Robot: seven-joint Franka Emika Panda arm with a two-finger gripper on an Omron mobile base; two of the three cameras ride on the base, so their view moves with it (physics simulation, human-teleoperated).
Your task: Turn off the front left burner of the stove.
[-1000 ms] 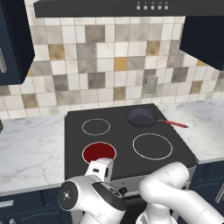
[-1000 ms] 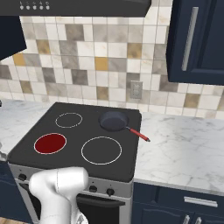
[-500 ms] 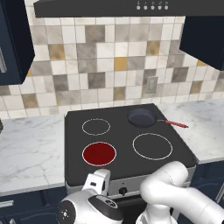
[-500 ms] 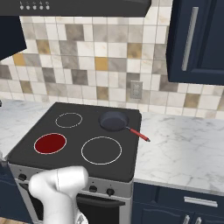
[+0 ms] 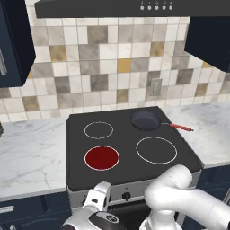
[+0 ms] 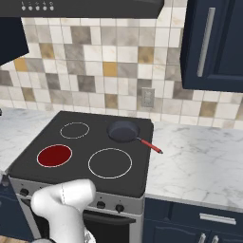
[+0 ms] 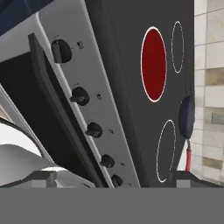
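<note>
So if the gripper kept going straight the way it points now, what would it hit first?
Probably the stove's silver-grey front panel with its row of small round black knobs, since the hand view centres there between the open gripper's tips. Which knob, if any, is unclear; depth is hard to judge.

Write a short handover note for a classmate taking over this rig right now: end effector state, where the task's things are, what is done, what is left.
End effector: open, holding nothing, low in front of the stove, touching no knob.
Front left burner: glowing red, so it is on.
Knobs: a row of black knobs on the silver front panel, seen close in the hand view. Which one governs this burner I cannot tell.
Pan: on the back right burner, not part of the job.
Done: the approach to the panel.
Left: grip the right knob, turn it, check the glow goes out.
</note>
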